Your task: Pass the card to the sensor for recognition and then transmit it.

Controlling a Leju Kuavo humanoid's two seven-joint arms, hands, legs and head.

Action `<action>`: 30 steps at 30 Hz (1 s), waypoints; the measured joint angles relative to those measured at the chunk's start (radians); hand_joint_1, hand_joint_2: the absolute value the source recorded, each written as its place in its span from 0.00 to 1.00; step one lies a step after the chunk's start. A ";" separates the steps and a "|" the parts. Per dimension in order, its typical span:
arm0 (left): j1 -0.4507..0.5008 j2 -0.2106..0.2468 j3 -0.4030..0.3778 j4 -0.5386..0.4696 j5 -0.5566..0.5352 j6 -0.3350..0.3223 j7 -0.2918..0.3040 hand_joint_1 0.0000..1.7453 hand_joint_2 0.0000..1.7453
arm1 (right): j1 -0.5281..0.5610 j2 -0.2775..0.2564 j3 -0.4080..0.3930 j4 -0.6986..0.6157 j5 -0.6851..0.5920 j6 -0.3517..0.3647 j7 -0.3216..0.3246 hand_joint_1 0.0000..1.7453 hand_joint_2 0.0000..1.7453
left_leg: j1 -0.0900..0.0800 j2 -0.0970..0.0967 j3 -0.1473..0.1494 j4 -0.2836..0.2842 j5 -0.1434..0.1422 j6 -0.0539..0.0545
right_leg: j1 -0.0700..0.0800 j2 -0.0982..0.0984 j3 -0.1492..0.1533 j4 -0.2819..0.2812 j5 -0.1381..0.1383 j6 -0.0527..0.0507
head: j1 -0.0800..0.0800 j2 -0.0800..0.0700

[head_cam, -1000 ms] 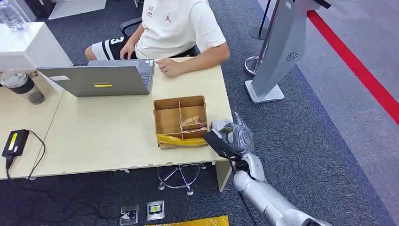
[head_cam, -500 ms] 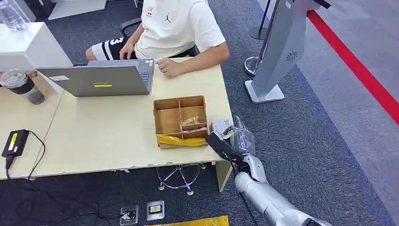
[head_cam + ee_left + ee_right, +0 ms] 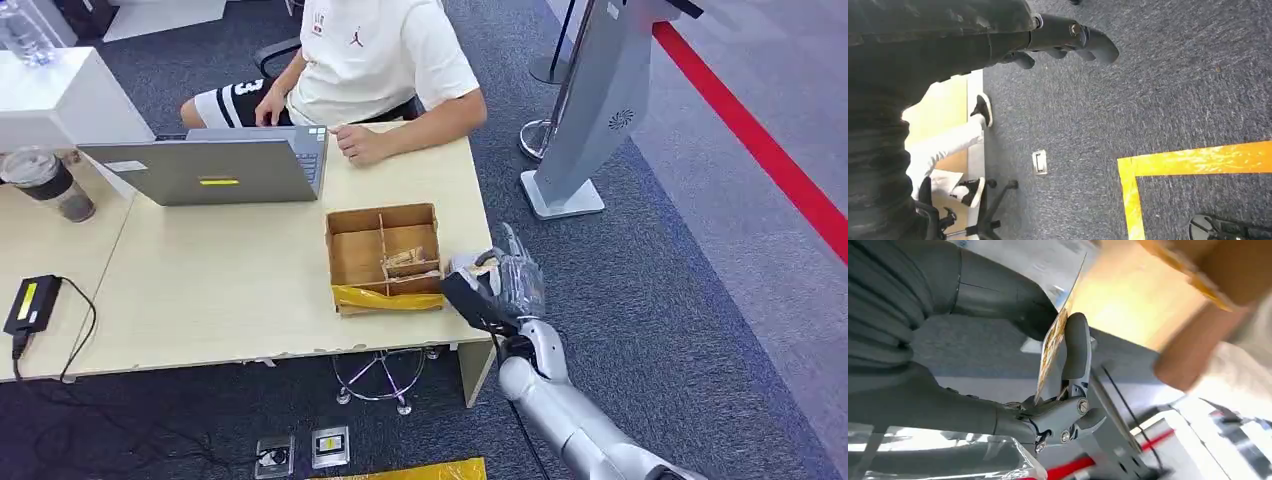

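While the right hand (image 3: 497, 290) pinches the card (image 3: 1052, 345) in its fingers (image 3: 1075, 347) at the bench's (image 3: 230, 290) four o'clock corner, only the handover remains undone.

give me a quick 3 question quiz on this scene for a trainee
1. True or false: the right hand holds the card.
2. The box on the table stands: A) beside the cup; B) between the laptop and the right hand; C) on the floor.
3. Fill in: the left hand hangs over the ____, holding nothing.

Key: 1 true, the card is pinched between thumb and finger in the right wrist view. 2 B. 3 carpet.
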 joint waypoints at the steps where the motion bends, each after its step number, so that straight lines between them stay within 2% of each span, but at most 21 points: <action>1: 0.000 0.000 0.000 0.000 0.000 0.000 -0.001 0.00 1.00 | 0.012 0.000 -0.016 -0.043 0.020 -0.001 -0.006 1.00 1.00 | 0.000 0.000 0.000 0.000 0.000 0.000 | 0.000 0.000 0.000 0.000 0.000 0.000 | 0.000 0.000; 9: 0.004 0.002 0.000 0.000 -0.002 -0.001 -0.011 0.00 1.00 | 0.055 -0.003 -0.110 -0.426 0.090 -0.006 0.003 1.00 1.00 | 0.000 0.000 0.000 0.000 0.000 0.000 | 0.000 0.000 0.000 0.000 0.000 0.000 | 0.000 0.000; 13: 0.005 0.006 0.000 0.000 -0.012 -0.013 -0.015 0.00 1.00 | 0.050 -0.005 -0.112 -0.597 0.147 -0.002 0.061 1.00 1.00 | 0.000 0.000 0.000 0.000 0.000 0.000 | 0.000 0.000 0.000 0.000 0.000 0.000 | 0.000 0.000; 18: 0.003 0.011 0.000 0.000 -0.029 -0.031 -0.036 0.00 1.00 | -0.012 -0.004 -0.083 -0.709 0.234 0.025 0.130 1.00 1.00 | 0.000 0.000 0.000 0.000 0.000 0.000 | 0.000 0.000 0.001 0.000 0.000 0.000 | 0.000 0.000; 19: 0.003 0.012 -0.001 0.000 -0.032 -0.036 -0.042 0.00 1.00 | -0.022 -0.004 -0.076 -0.717 0.241 0.044 0.140 1.00 1.00 | 0.000 0.000 0.000 0.000 0.000 0.000 | 0.000 0.000 0.001 0.000 0.000 0.000 | 0.000 0.000; 21: 0.004 0.015 -0.003 0.000 -0.047 -0.053 -0.058 0.00 1.00 | -0.050 0.001 -0.054 -0.720 0.269 0.139 0.182 1.00 1.00 | 0.000 0.000 -0.001 -0.001 0.000 0.000 | 0.000 0.000 0.000 0.001 0.000 0.000 | 0.000 0.000; 23: 0.000 0.021 -0.011 0.000 -0.066 -0.074 -0.086 0.00 1.00 | -0.124 0.020 -0.018 -0.669 0.341 0.246 0.230 1.00 1.00 | 0.000 0.001 -0.002 -0.001 0.001 -0.001 | 0.000 0.000 -0.001 0.002 0.000 0.000 | 0.000 0.000; 24: -0.004 0.024 -0.014 0.000 -0.072 -0.080 -0.096 0.00 1.00 | -0.165 0.033 0.001 -0.625 0.381 0.267 0.245 1.00 1.00 | 0.000 0.001 -0.002 -0.001 0.001 -0.001 | 0.000 0.000 -0.002 0.002 0.001 -0.001 | 0.000 0.000; 27: -0.012 0.029 -0.021 0.000 -0.082 -0.087 -0.120 0.00 1.00 | -0.251 0.083 0.061 -0.438 0.501 0.269 0.272 1.00 1.00 | 0.001 -0.004 -0.002 0.000 0.003 -0.002 | 0.001 -0.005 -0.001 0.002 0.000 -0.001 | 0.000 0.000; 30: -0.011 0.031 -0.027 0.000 -0.085 -0.090 -0.123 0.00 1.00 | -0.278 0.110 0.082 -0.334 0.521 0.264 0.286 1.00 1.00 | 0.001 -0.005 -0.005 0.000 0.003 -0.002 | 0.001 -0.006 -0.002 0.002 0.000 -0.001 | 0.000 0.000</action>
